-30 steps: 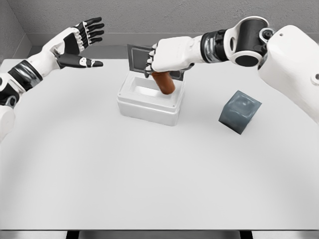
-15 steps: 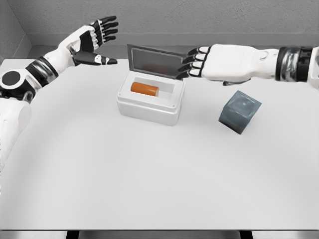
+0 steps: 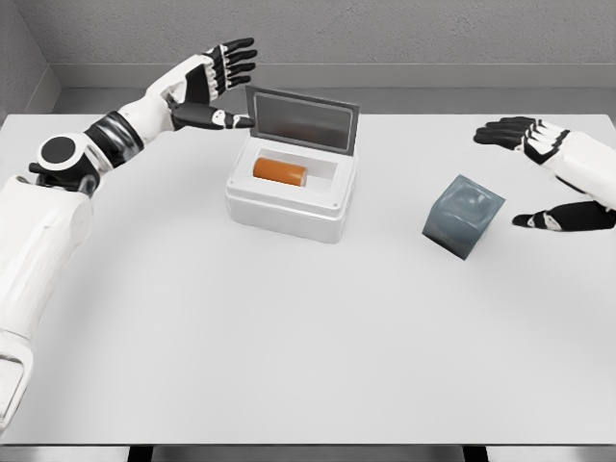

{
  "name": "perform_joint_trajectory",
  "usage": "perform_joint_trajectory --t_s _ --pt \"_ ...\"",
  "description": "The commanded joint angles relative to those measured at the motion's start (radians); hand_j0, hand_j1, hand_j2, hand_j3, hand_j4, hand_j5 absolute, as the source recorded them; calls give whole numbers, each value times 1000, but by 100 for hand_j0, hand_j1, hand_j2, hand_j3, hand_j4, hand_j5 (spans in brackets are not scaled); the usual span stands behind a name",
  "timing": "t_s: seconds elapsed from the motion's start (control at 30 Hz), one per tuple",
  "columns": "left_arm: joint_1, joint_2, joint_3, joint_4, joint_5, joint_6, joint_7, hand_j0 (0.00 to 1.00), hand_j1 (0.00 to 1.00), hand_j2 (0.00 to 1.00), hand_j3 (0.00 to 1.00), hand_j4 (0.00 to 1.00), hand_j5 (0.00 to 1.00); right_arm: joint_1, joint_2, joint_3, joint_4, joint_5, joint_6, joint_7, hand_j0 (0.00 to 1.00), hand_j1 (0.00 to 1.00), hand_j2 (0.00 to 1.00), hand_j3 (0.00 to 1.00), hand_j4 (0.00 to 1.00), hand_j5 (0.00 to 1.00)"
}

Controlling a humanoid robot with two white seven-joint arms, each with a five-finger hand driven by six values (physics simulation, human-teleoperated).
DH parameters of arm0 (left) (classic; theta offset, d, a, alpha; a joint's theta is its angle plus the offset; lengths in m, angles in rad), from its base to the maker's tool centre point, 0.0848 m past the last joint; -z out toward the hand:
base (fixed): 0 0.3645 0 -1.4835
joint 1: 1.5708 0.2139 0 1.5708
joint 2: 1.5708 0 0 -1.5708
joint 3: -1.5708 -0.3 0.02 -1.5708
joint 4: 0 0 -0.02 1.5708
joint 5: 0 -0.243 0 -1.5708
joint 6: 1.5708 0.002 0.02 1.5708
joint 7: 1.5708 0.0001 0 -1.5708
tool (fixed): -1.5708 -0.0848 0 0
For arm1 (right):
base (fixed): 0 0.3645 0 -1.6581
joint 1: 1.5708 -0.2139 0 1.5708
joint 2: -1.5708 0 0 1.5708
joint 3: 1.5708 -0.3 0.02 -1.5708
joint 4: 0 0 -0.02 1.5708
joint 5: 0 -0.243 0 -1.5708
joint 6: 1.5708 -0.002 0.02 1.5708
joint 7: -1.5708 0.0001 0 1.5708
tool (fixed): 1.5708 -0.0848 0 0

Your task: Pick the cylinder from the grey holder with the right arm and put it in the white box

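The orange cylinder (image 3: 280,172) lies on its side inside the white box (image 3: 289,200), whose grey lid (image 3: 300,120) stands raised at the back. The grey holder (image 3: 463,216) sits tilted on the table to the right of the box and holds nothing. My right hand (image 3: 539,173) hovers at the right edge, just right of the holder, fingers spread and holding nothing. My left hand (image 3: 218,87) reaches in from the left and floats open beside the lid's left edge.
The white table (image 3: 289,337) spreads wide in front of the box and holder. A grey wall (image 3: 385,38) runs along behind the table's far edge.
The right hand let go of the cylinder, which now rests in the box, then drew back to the right past the holder. The left hand moved right toward the lid.
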Motion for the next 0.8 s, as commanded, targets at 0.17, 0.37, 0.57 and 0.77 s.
perform_joint_trajectory --t_s 0.17,0.37,0.57,0.77 --pt "9 -6 1 -1 -2 -3 0 100 100 100 100 100 100 12 32 -73 2 -15 4 -1 100 100 100 100 100 100" --pt "23 -6 1 -15 -2 -6 0 100 100 100 100 100 100 14 32 -71 2 -13 4 -1 100 100 100 100 100 100" --pt "63 3 4 -96 2 -6 0 100 100 100 100 100 100 14 32 -71 2 -11 4 -1 100 100 100 100 100 100" --pt "83 56 4 -130 4 -8 0 100 100 100 100 100 100 14 32 -71 3 -11 4 -1 100 100 100 100 100 100"
